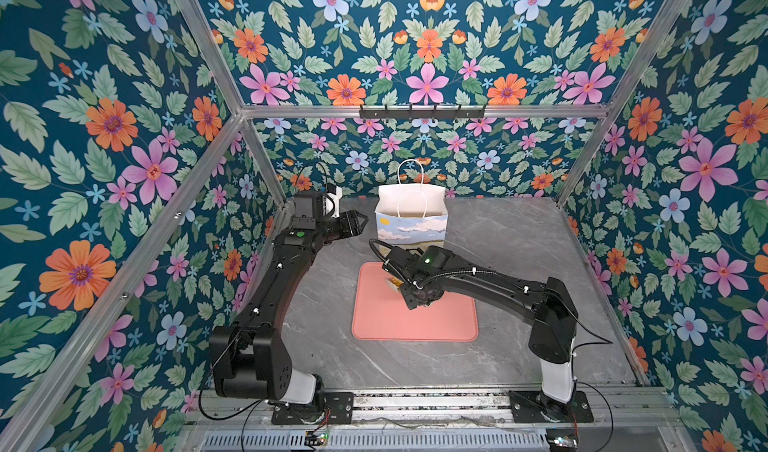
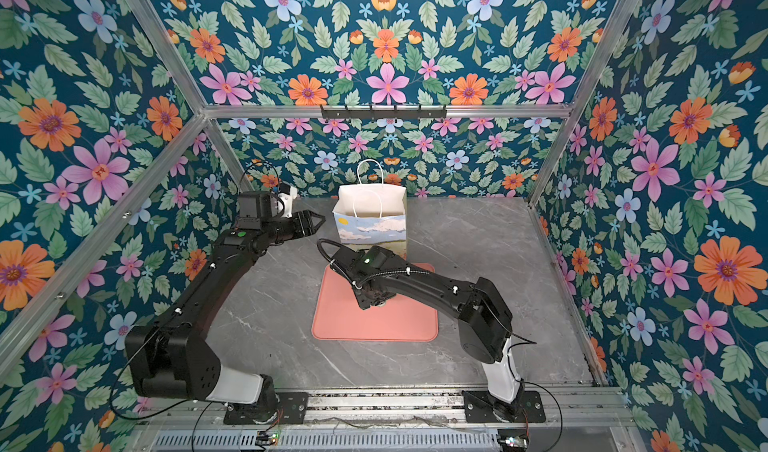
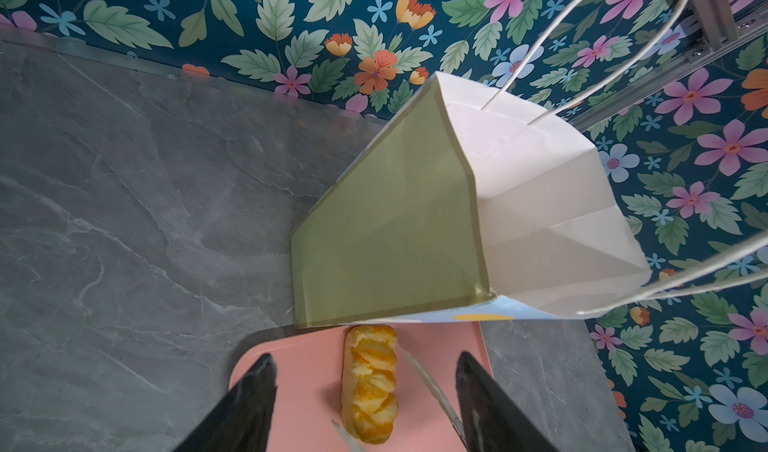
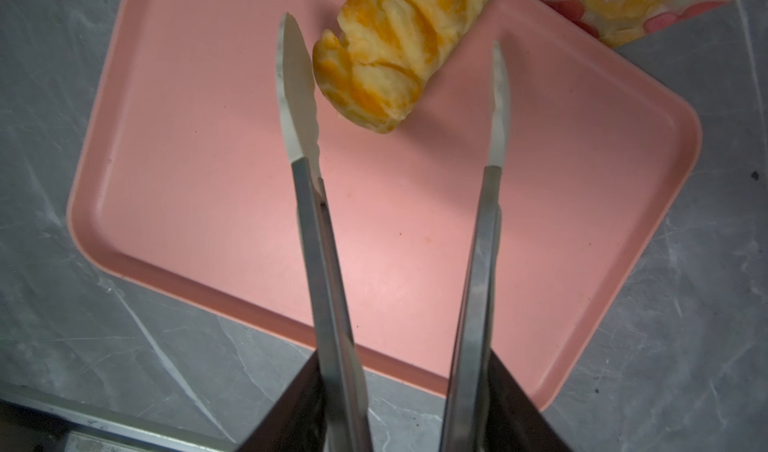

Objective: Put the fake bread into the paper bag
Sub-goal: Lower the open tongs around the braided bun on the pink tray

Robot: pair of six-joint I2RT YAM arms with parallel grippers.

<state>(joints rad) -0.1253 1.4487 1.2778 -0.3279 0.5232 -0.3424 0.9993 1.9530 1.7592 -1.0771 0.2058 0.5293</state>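
Observation:
One piece of fake bread, a braided golden loaf (image 4: 399, 55) (image 3: 369, 383), lies on the pink tray (image 4: 208, 180) close to the foot of the paper bag (image 1: 411, 217) (image 2: 372, 217) (image 3: 519, 205). The bag stands upright and open at the back. My right gripper (image 4: 405, 387) (image 1: 417, 300) (image 2: 372, 300) is shut on metal tongs (image 4: 297, 88). The tongs' blades are spread, with the loaf's near end between them. In a top view only a sliver of the loaf (image 1: 394, 281) shows beside the right wrist. My left gripper (image 3: 365, 358) (image 1: 359, 221) (image 2: 316, 220) is open and empty, raised left of the bag.
The pink tray (image 1: 415, 321) (image 2: 374, 325) lies mid-table on the grey marble top, its far edge against the bag. Floral walls and aluminium posts enclose the table on three sides. A black hook rail (image 1: 422, 111) runs high on the back wall.

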